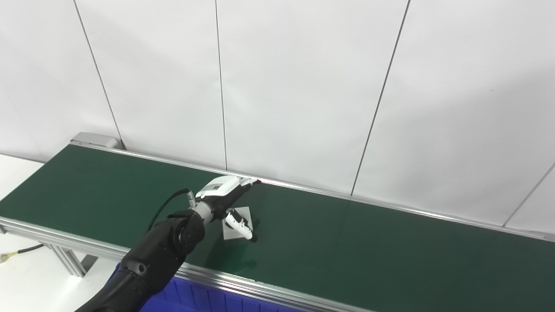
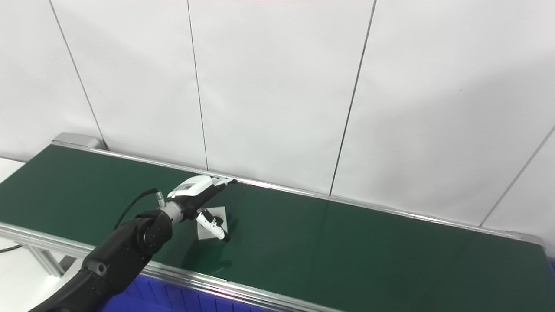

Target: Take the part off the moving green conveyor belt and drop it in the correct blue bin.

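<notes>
The left hand (image 1: 225, 200) is seen stretched out above the green conveyor belt (image 1: 390, 247), its white back turned upward and its fingers (image 1: 249, 182) extended toward the far rail (image 1: 303, 187). The thumb (image 1: 239, 224) is spread downward and away from the fingers, so the hand is seen to be apart and nothing is gripped in it. Directly under the hand, partly covered by the thumb, a flat pale grey square part (image 2: 211, 227) is lying on the belt surface; whether the thumb tip is touching it cannot be told. A black cable (image 1: 167, 206) is seen looping from the wrist back along the dark forearm (image 1: 160, 251), which is brought in from the lower left. The belt is bordered by a near aluminium rail (image 1: 269, 288) and runs diagonally from upper left to lower right. Below the near rail, the ribbed wall of a blue bin (image 1: 208, 299) is partly shown. White wall panels (image 1: 303, 86) are seen behind the belt. The right hand is not shown in either view.
</notes>
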Motion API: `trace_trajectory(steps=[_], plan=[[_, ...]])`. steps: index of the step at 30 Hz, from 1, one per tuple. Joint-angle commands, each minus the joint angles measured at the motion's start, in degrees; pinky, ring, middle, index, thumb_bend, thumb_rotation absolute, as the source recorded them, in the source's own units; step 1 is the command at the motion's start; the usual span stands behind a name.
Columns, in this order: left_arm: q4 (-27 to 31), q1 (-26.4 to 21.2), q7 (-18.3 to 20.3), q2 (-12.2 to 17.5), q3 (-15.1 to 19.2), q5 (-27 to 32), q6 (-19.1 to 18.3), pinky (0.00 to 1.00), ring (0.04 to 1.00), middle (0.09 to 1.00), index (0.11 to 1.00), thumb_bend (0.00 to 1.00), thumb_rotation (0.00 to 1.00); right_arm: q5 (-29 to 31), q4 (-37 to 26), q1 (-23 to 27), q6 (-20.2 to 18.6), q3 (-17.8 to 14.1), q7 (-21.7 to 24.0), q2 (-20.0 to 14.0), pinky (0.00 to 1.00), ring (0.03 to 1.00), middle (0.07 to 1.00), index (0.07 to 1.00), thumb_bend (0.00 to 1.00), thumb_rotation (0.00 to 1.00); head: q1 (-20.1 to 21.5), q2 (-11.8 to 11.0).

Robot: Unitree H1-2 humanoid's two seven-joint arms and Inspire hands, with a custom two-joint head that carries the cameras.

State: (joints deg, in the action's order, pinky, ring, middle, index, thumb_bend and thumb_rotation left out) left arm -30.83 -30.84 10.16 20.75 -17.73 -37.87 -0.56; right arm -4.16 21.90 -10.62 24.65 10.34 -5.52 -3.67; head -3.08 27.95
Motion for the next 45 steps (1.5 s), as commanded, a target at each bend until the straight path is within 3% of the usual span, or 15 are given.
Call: trace_trajectory(steps=[1, 4, 8, 12, 14, 15, 16, 18, 20, 27, 34, 38, 45], plan=[[0.16, -2.79, -0.85, 1.03, -0.07, 0.14, 0.09, 1.00, 1.000, 0.975, 0.946, 0.92, 0.25, 0.06, -1.68, 0.18, 2.25, -0.19, -0.30, 0.52, 0.59, 0.676, 0.742, 0.769, 0.73, 0.00, -0.03, 0.04], [-0.48, -2.73, -0.74, 1.07, -0.42, 0.24, -0.03, 1.00, 1.000, 0.968, 0.936, 0.92, 0.23, 0.14, -1.71, 0.06, 2.25, -0.23, -0.21, 0.56, 0.59, 0.678, 0.743, 0.771, 0.72, 0.00, 0.06, 0.27], [-2.49, -3.06, 0.74, 1.52, -0.82, 1.59, 1.20, 1.00, 1.000, 0.911, 0.889, 0.90, 0.05, -0.05, -1.86, -0.15, 2.24, -0.35, -0.41, 0.67, 0.59, 0.679, 0.744, 0.774, 0.72, 0.00, 0.09, 0.61], [-4.86, -2.90, 0.65, 0.93, -0.21, 4.03, 2.71, 1.00, 0.989, 0.876, 0.860, 0.90, 0.00, -0.39, -2.09, -0.30, 2.24, -0.34, -0.56, 0.61, 0.59, 0.678, 0.745, 0.775, 0.72, 0.00, 0.28, 1.06], [-6.66, -2.45, -1.64, 0.00, 1.02, 6.17, 5.01, 0.80, 0.850, 0.811, 0.787, 0.89, 0.00, -0.28, -2.12, -0.37, 2.24, -0.41, -0.49, 0.65, 0.59, 0.679, 0.745, 0.777, 0.72, 0.00, 0.27, 1.21], [-7.52, -2.30, -2.73, -0.36, 1.47, 6.92, 6.19, 0.68, 0.727, 0.737, 0.719, 0.86, 0.00, -0.32, -2.15, -0.41, 2.24, -0.42, -0.50, 0.65, 0.59, 0.679, 0.744, 0.777, 0.72, 0.00, 0.27, 1.25], [-8.29, -2.06, -4.25, -0.82, 1.79, 7.18, 7.11, 0.59, 0.583, 0.659, 0.655, 0.68, 0.00, -0.33, -2.36, -0.53, 2.25, -0.44, -0.44, 0.62, 0.59, 0.682, 0.746, 0.778, 0.71, 0.00, 0.24, 1.37], [-9.48, -1.63, -7.20, -1.71, 2.20, 7.29, 8.34, 0.55, 0.513, 0.621, 0.626, 0.56, 0.00, -0.15, -2.70, -0.71, 2.26, -0.52, -0.27, 0.58, 0.59, 0.683, 0.747, 0.780, 0.71, 0.00, 0.16, 1.50], [-10.47, -1.20, -10.28, -2.45, 2.23, 6.97, 9.37, 0.52, 0.447, 0.515, 0.547, 0.51, 0.00, 0.22, -2.96, -0.86, 2.27, -0.69, 0.01, 0.59, 0.59, 0.684, 0.748, 0.780, 0.71, 0.00, 0.03, 1.61], [-13.61, -0.45, -15.46, -4.11, 2.48, 7.87, 12.28, 0.44, 0.445, 0.489, 0.486, 0.48, 0.00, -0.04, -3.26, -1.00, 2.27, -0.68, -0.09, 0.47, 0.60, 0.692, 0.753, 0.779, 0.71, 0.00, 0.05, 2.04], [-17.37, 0.91, -21.38, -7.68, 8.26, 15.68, 19.09, 0.38, 0.438, 0.494, 0.522, 0.48, 0.00, -0.35, -4.00, -1.41, 2.26, -1.18, -0.55, 0.60, 0.59, 0.685, 0.745, 0.776, 0.71, 0.00, -0.11, 2.24], [-12.84, 2.74, -21.80, -8.52, 10.73, 18.47, 20.02, 0.36, 0.446, 0.495, 0.516, 0.48, 0.00, 0.19, -3.92, -1.40, 2.27, -1.36, 0.11, 0.70, 0.60, 0.691, 0.749, 0.779, 0.70, 0.00, -0.14, 2.32], [8.57, 8.27, -13.81, -9.54, 16.20, 30.29, 13.70, 0.39, 0.451, 0.484, 0.503, 0.48, 0.00, 0.08, -3.94, -1.20, 2.27, -0.95, 0.23, 0.78, 0.61, 0.697, 0.755, 0.783, 0.69, 0.00, 0.05, 2.43]])
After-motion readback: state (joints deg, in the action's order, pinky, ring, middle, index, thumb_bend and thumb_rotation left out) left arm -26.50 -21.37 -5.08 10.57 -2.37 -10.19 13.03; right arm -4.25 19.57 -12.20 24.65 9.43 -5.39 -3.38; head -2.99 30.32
